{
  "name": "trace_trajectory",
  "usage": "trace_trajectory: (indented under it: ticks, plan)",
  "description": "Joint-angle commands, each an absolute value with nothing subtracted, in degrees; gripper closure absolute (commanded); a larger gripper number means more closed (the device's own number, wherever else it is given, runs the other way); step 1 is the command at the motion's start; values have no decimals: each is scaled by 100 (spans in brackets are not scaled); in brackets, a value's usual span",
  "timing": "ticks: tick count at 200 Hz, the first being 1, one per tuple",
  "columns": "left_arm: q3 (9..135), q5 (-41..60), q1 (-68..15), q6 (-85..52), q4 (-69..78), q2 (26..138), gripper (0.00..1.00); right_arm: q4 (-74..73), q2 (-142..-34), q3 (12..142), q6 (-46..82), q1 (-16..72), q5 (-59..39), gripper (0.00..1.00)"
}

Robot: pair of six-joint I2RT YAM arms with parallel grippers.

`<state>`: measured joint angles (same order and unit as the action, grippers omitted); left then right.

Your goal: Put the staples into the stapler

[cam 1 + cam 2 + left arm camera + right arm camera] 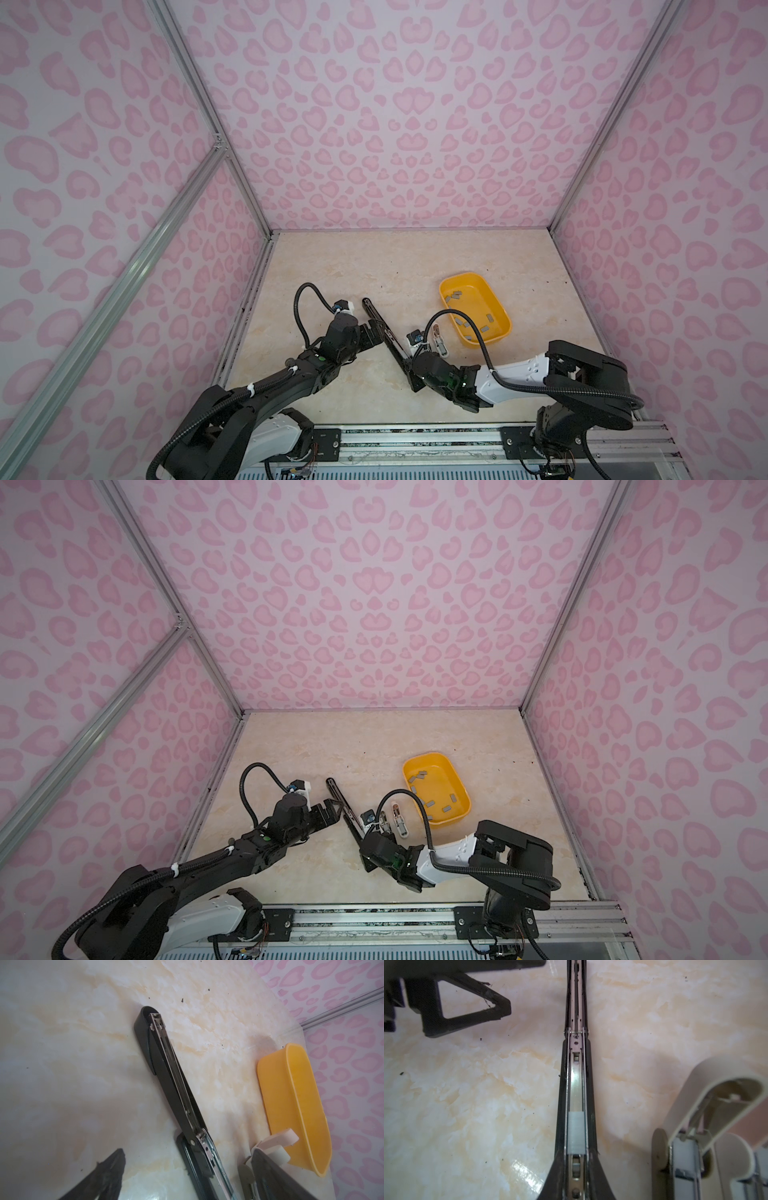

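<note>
Table (353, 266): pale marbled top inside pink-patterned walls.
Yellow bin (461, 276): at the table's 2 o'clock in both top views. It holds only loose grey staples (453, 296), about nine strips scattered flat over its floor.
Black stapler (166, 1068): near the table's middle, folded open flat, running from 11 to 5 o'clock with its metal channel facing up.
Left gripper (376, 332): at the stapler's 9 o'clock, beside its hinge. Jaws wide apart, nothing between them.
Right gripper (577, 1159): over the stapler's 5 o'clock end, jaws drawn in against both sides of the channel.
Pale small staplers (400, 820): two, opened, between the black stapler and the bin.
Staple strip (576, 1132): one, seated in the channel just ahead of the right fingertips.
</note>
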<state>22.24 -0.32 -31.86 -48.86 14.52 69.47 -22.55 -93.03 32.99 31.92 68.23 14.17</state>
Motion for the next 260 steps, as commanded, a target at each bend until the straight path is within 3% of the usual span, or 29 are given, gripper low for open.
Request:
trace_trajectory:
  ticks: [1,133,230,260]
  plan:
    - [2361,145,-3119,-4945,2194,7383,4,-2566,-9236,3222,3246,6812,1310,94]
    - [2824,1251,-2331,-5738,4096,10105,0,-2860,-9156,3017,3140,6814,1082,95]
    - [2815,1589,-1672,-5501,4456,10216,3,-2935,-9311,3006,2995,6781,1126,95]
    - [2808,1657,-1654,-5341,4516,10124,13,-3026,-9389,3006,2927,6768,1125,95]
